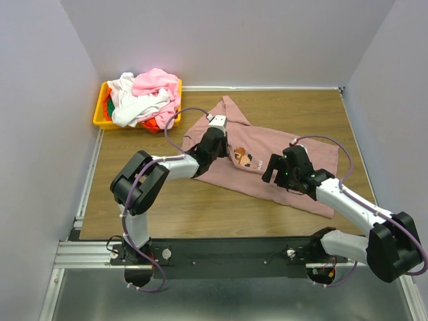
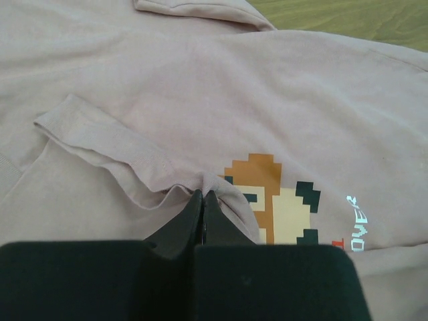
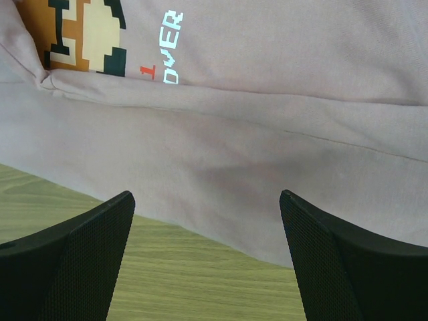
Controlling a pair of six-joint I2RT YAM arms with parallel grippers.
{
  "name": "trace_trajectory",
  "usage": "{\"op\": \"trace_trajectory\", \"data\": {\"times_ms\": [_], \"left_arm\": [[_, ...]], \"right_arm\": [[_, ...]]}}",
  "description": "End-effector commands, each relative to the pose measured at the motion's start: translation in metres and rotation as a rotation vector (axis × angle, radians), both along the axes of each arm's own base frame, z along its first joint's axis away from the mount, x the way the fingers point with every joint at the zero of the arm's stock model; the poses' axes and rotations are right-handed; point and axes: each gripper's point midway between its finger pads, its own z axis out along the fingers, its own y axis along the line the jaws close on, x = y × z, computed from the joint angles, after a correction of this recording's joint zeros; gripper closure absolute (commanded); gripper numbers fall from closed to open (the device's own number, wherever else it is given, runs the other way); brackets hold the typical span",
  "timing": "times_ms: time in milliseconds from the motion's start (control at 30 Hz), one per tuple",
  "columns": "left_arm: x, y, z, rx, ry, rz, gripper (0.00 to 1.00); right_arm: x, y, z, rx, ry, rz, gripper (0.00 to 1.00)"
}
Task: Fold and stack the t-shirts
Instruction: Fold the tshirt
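Note:
The mauve-pink t-shirt (image 1: 294,157) lies spread on the wooden table, its pixel-art print (image 1: 242,158) face up. My left gripper (image 1: 215,142) is shut on a pinched fold of this shirt beside the print; in the left wrist view the cloth (image 2: 221,190) bunches at the closed tips (image 2: 202,195). My right gripper (image 1: 279,172) is open and empty, hovering over the shirt's near hem (image 3: 221,200), fingers (image 3: 314,227) apart. Other t-shirts, light pink (image 1: 157,83), white (image 1: 134,107), red-orange and green, are piled in the bin.
A yellow plastic bin (image 1: 101,117) sits at the back left corner of the table. Grey walls close in the table on three sides. Bare wood (image 1: 167,200) lies in front of the shirt.

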Motion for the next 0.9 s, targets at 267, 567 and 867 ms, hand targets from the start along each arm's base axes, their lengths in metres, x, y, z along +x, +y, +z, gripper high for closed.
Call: {"op": "trace_trajectory", "data": {"times_ms": [267,567,867], "left_arm": [[0.007,-0.037,-0.013,0.077,-0.001,-0.129,1.00],[0.011,-0.053,-0.026,0.117,0.009,-0.177,1.00],[0.012,-0.068,-0.038,0.160,0.020,-0.222,1.00]], "right_arm": [[-0.005,-0.006,-0.010,-0.036,0.015,0.001,0.04],[-0.006,-0.006,-0.013,-0.038,0.024,-0.001,0.05],[-0.006,-0.006,-0.014,-0.037,0.025,-0.002,0.04]]}}
